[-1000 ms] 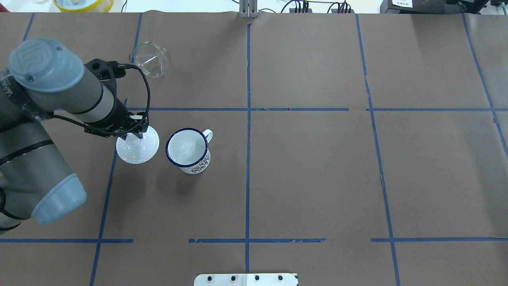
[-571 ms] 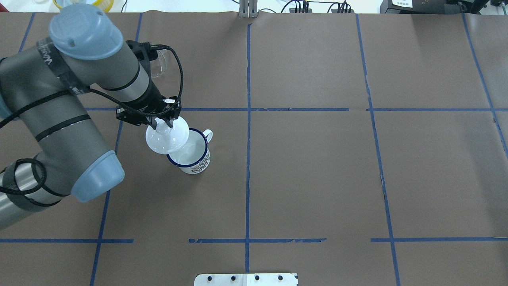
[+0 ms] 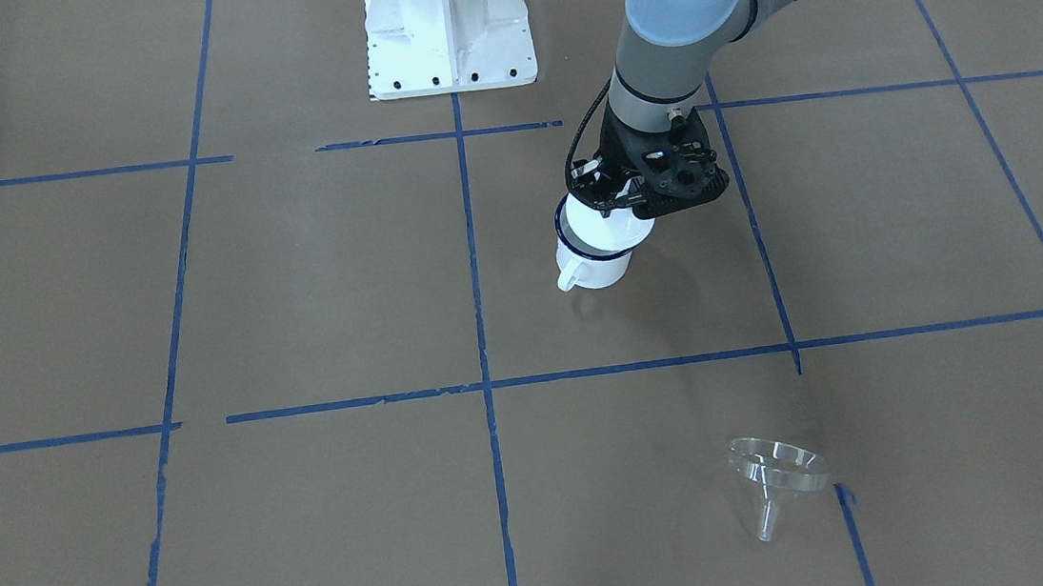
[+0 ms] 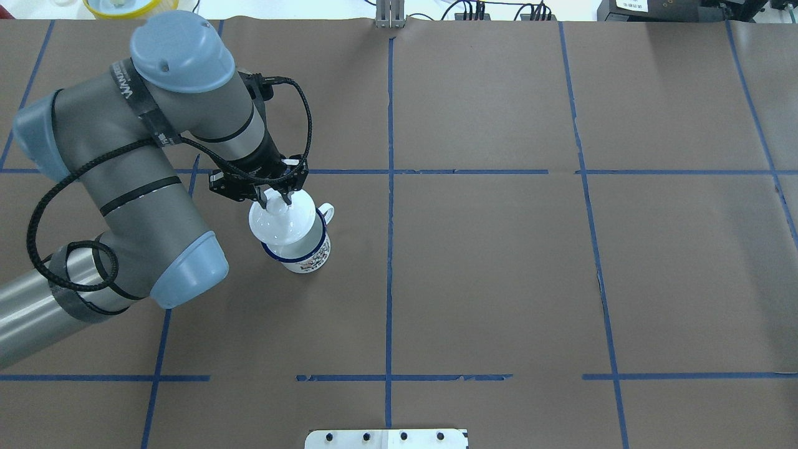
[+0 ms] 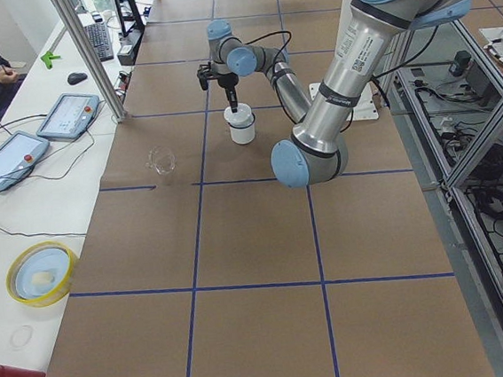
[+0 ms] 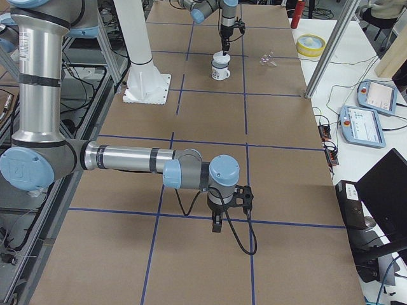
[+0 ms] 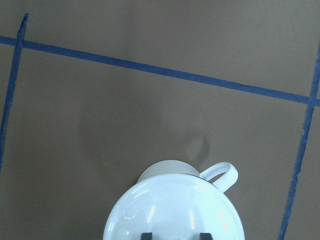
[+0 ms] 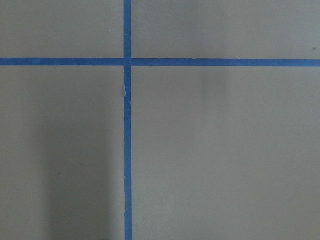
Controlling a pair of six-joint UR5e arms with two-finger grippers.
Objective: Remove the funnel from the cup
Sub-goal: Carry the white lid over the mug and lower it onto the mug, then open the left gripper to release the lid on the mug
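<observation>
The cup [image 4: 307,257], a white enamel mug with a dark blue rim, stands left of the table's centre and also shows in the front view [image 3: 592,269]. My left gripper [image 4: 275,201] is shut on the knob of a white round lid [image 4: 283,226] and holds it over the cup's mouth. I cannot tell whether the lid touches the rim. The clear funnel [image 3: 775,481] lies on the table well away from the cup; my arm hides it in the overhead view. My right gripper [image 6: 216,226] hangs low over bare table far from the cup, and I cannot tell whether it is open.
The robot's white base plate [image 3: 448,24] sits at the near table edge. A yellow-rimmed bowl [image 5: 39,273] and operator tablets [image 5: 68,114] lie beyond the far edge. Blue tape lines cross the brown table cover [image 4: 499,268].
My left arm has carried the white lid right, over the cup's mouth. The cup has not moved.
</observation>
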